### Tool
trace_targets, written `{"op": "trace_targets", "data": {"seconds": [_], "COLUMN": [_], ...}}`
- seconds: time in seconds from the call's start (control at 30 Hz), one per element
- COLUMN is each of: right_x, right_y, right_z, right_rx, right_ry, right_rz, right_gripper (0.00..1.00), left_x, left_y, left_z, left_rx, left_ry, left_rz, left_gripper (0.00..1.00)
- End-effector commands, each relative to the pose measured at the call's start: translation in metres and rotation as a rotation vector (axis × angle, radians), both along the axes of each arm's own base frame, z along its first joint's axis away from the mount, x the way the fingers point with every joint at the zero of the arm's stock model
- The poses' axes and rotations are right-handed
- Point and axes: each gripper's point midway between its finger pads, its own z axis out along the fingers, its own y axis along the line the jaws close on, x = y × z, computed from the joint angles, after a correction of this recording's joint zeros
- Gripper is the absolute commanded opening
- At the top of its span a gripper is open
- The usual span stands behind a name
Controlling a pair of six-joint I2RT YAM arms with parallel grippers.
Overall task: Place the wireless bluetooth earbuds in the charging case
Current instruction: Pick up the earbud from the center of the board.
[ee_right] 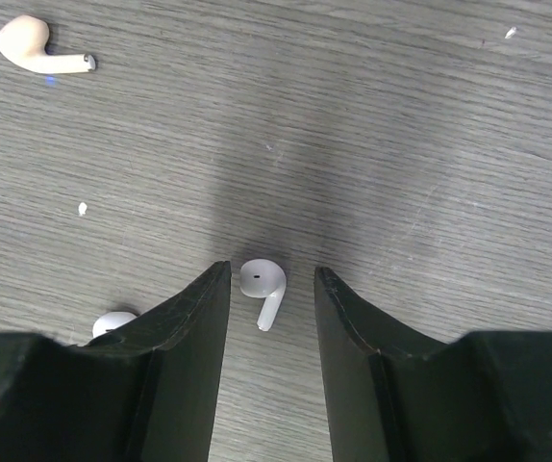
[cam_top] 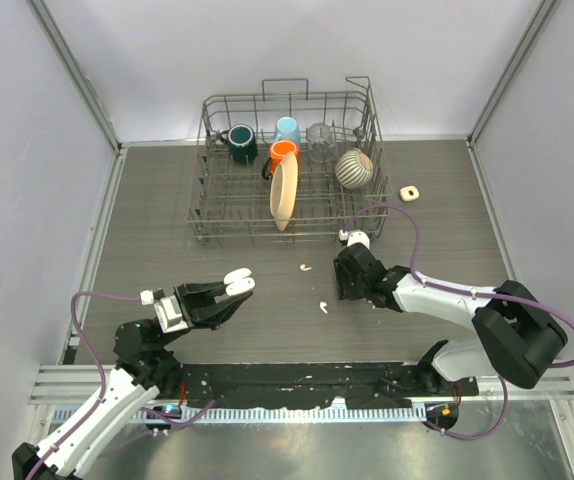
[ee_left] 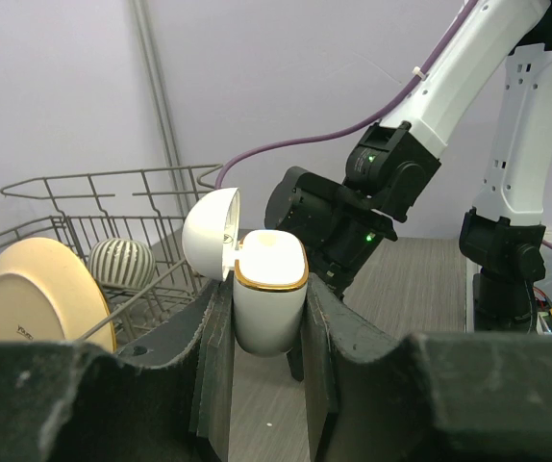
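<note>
Left gripper (ee_left: 268,337) grasps the open case (ee_left: 270,279); right gripper (ee_right: 271,272), jaws apart, straddles an earbud (ee_right: 262,282) on the surface (ee_right: 401,144); seemingly none inserted.

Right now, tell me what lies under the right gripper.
A white earbud lies on the table between the open fingers of the right gripper, not yet gripped. A second earbud peeks out beside one finger, which covers most of it.

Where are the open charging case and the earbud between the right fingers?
charging case (ee_left: 269,313), left wrist view, front of its body.
earbud (ee_right: 262,280), right wrist view, its rounded head.
</note>
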Motion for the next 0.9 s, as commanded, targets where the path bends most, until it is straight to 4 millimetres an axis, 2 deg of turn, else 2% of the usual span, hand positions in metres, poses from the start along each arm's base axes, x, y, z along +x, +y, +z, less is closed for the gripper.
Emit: {"op": "trace_targets", "data": {"seconds": [0.0, 0.3, 0.87], "right_x": [0.0147, 0.0144, 0.0120], "right_y": [0.0127, 0.0131, 0.0089], "right_z": [0.0174, 0.0155, 0.0132], "right_rx": [0.051, 0.040, 0.012], "right_ry": [-0.053, -0.020, 0.010], "right_rz": [0.005, -0.018, -0.037], "right_gripper": [0.46, 0.40, 0.39], "left_x": [0.0019, 0.0023, 0.0028], "left_y": [0.0010, 0.0010, 0.0014], "left_z": [-0.0024, -0.0033, -0.0054], "left_rx": [-0.003, -0.002, -0.003], "left_ry": [-0.021, -0.018, -0.011], "left_rz": [0.016, 0.017, 0.020], "left_gripper": [0.00, 0.00, 0.00]}}
